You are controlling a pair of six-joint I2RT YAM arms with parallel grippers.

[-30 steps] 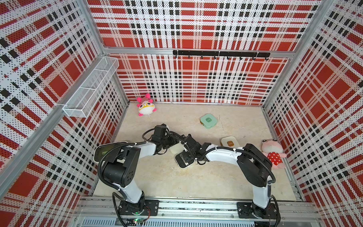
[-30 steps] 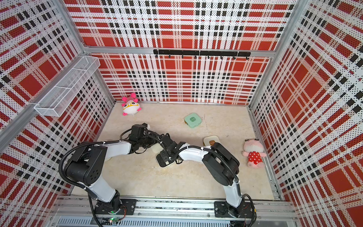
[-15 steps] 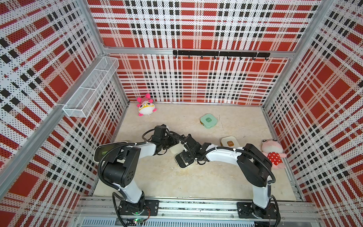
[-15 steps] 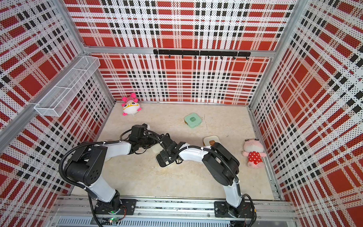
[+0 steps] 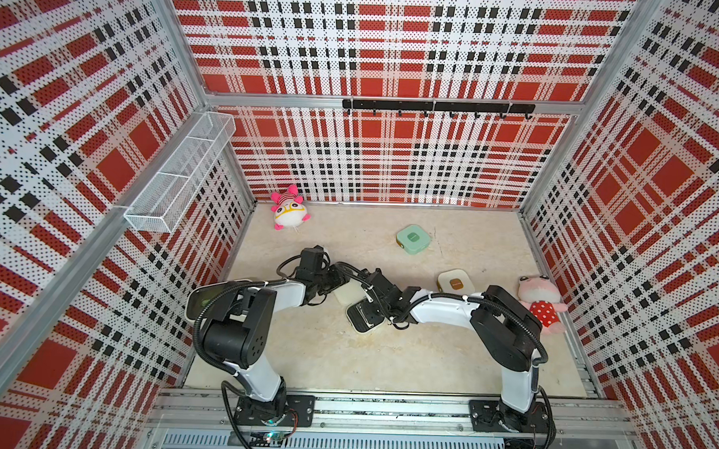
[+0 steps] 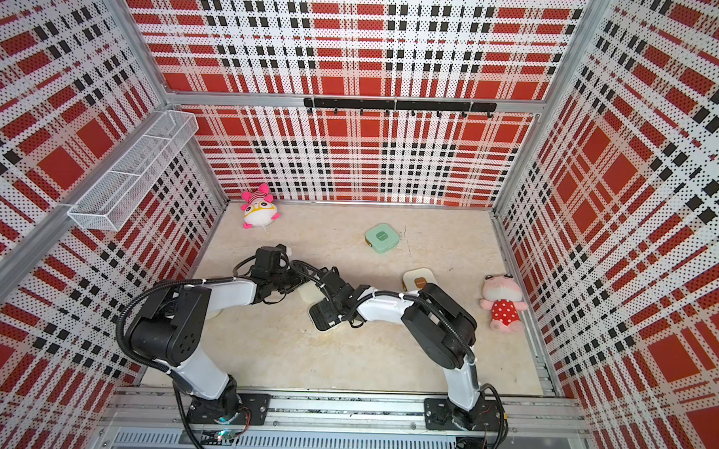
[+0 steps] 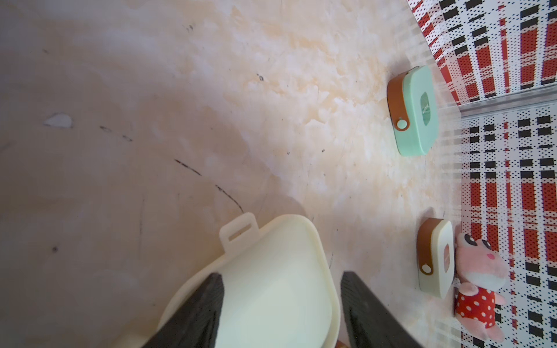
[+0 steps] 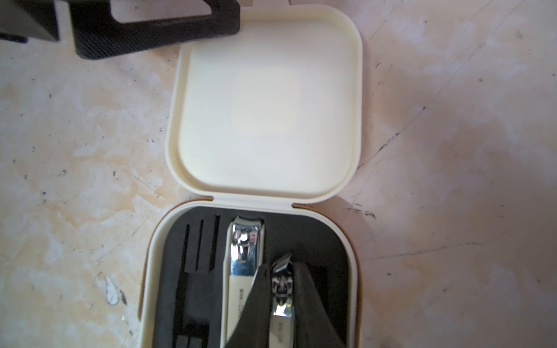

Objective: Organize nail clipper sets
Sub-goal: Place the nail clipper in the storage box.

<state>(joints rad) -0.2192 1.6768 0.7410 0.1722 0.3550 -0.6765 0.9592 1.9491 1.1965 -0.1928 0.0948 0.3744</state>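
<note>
The open cream case (image 5: 362, 316) lies near the middle of the table (image 5: 344, 365) in both top views, with both arms meeting over it. Its lid (image 8: 268, 105) is swung back, and the black tray (image 8: 286, 229) faces up. The left gripper (image 7: 281, 275) has its fingers (image 7: 199, 313) set part way apart with the raised lid between them, one finger lying across the lid's face and the other right at its edge. The right gripper (image 8: 283, 268) is closed tight on a small clipper (image 8: 282, 287), held just over the tray. Right beside it a larger clipper (image 8: 245, 247) sits in its slot; the narrow slots at the tray's other side look empty. The mint green case (image 5: 413, 239) lies closed farther back on the table, well apart from the arms. The closed cream case (image 5: 455, 281) sits toward the right, near a pink plush toy (image 5: 540, 301) in a red dotted dress. Another plush toy (image 5: 289, 210) lies at the back left corner.
</note>
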